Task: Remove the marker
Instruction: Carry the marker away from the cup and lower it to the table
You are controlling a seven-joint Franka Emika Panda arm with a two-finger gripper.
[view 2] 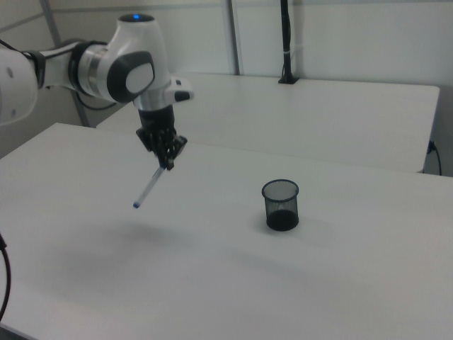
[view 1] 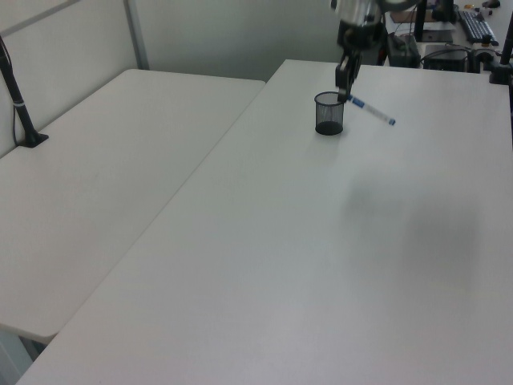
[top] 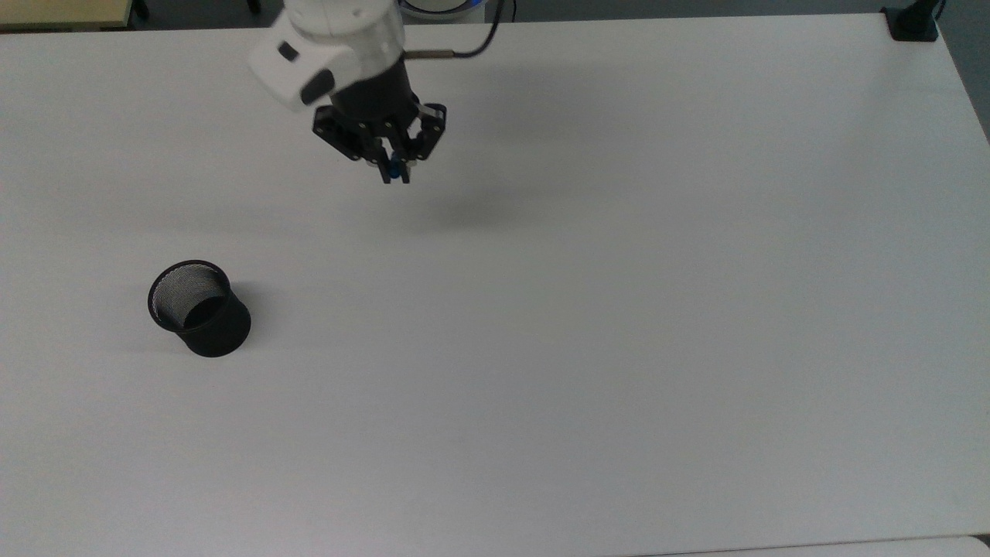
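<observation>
My gripper is shut on the blue-capped end of the marker and holds it in the air above the white table. The marker has a white barrel with blue print and a blue tip; it slants down and away from the fingers. In the top view just its blue cap shows between the fingers. A black mesh cup stands upright on the table, well apart from the gripper, with nothing inside.
The white table is bare around the cup. A second white table adjoins it at the left view's left. A black clamp sits on the far right corner in the top view.
</observation>
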